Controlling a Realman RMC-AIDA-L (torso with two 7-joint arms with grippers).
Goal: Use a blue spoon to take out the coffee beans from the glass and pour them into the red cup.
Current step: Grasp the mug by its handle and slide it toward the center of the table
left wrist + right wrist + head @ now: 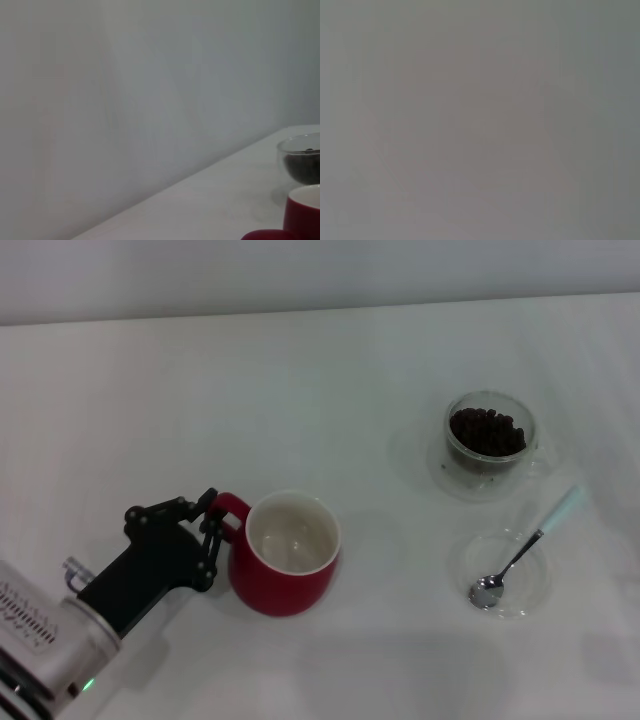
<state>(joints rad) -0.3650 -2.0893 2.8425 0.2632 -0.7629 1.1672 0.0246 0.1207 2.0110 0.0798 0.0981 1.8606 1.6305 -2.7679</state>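
Left end effector [212, 530] clamped on cup [285, 555] handle, 7 o'clock. Spoon [525, 548] in dish [462, 562] at 4; beans [487, 431] in glass [470, 461] at 2.

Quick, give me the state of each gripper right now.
Left gripper: closed on the handle of the red cup.
Right gripper: out of view, so its state cannot be told.
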